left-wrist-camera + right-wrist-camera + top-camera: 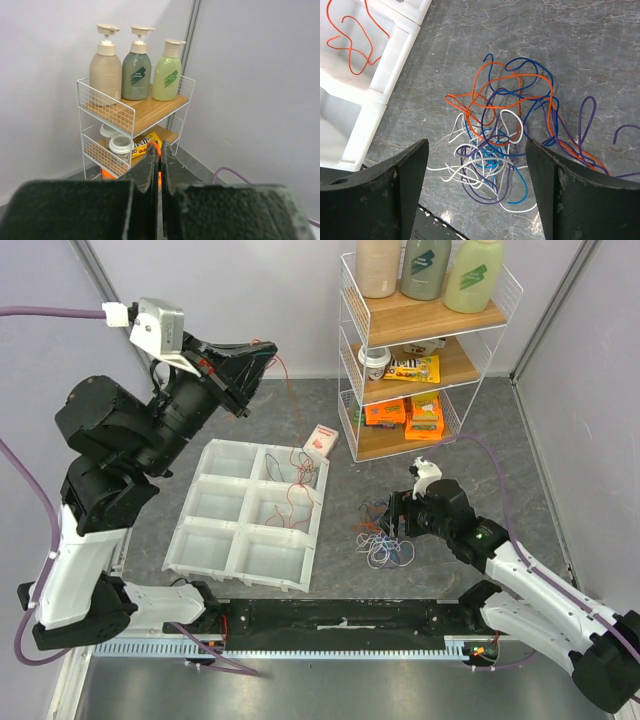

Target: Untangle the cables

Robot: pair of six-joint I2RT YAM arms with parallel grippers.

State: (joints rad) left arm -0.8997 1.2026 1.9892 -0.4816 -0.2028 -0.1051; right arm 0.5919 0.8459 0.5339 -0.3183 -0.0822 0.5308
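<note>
Holding red wire over tray, left gripper pinched on it.
Right gripper spread wide above tangle; lower wire into one cell before release.

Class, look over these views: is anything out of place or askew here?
A small white-and-red box lies askew on the grey table at the foot of the white wire shelf, off its boards. A thin red wire hangs from the shut left fingers into the white compartment tray.

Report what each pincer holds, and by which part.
Left pincer pinches a thin red-orange wire near its top, the rest hanging; right pincer holds nothing.
</note>
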